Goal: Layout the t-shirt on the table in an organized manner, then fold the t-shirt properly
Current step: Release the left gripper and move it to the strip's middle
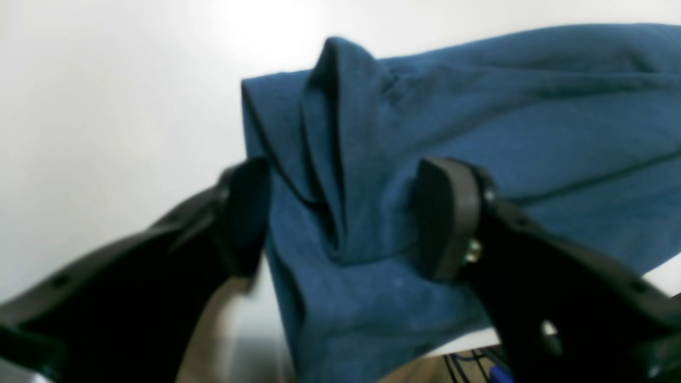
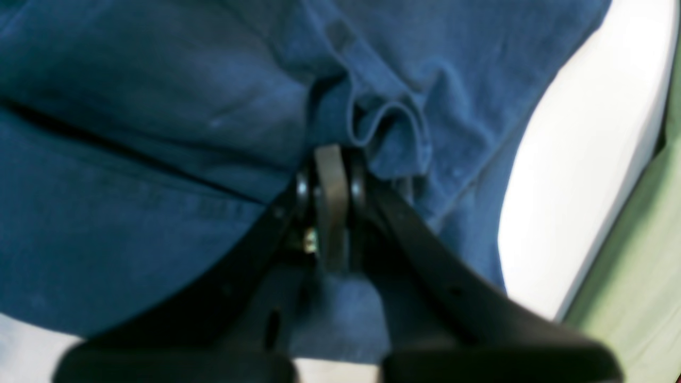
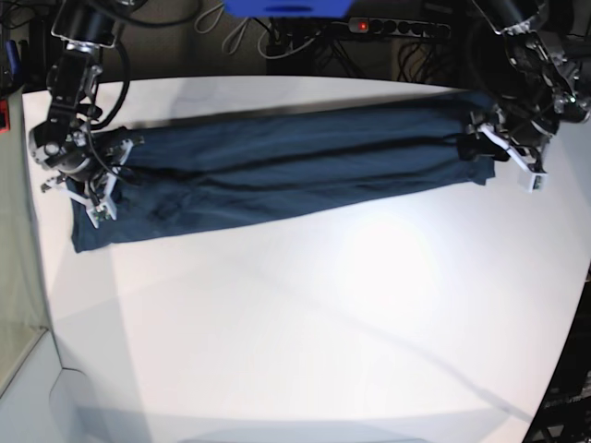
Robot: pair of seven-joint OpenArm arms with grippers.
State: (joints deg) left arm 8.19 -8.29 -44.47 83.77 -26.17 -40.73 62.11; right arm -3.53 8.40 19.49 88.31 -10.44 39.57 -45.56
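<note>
The dark navy t-shirt [image 3: 295, 166] lies stretched in a long folded band across the far part of the white table [image 3: 305, 314]. At its right end my left gripper [image 3: 480, 143] stands open. In the left wrist view its fingers [image 1: 447, 218] sit wide apart either side of a bunched fold of the t-shirt [image 1: 532, 117], loose between them. At the band's left end my right gripper [image 3: 103, 175] is shut. The right wrist view shows that gripper [image 2: 332, 159] pinching a ruffle of the t-shirt [image 2: 133, 106] at its tips.
Behind the table's far edge run cables and a power strip [image 3: 397, 28], with a blue object [image 3: 286, 7] above them. The table's curved edge passes close to my right gripper, with a green surface [image 2: 638, 266] beyond it.
</note>
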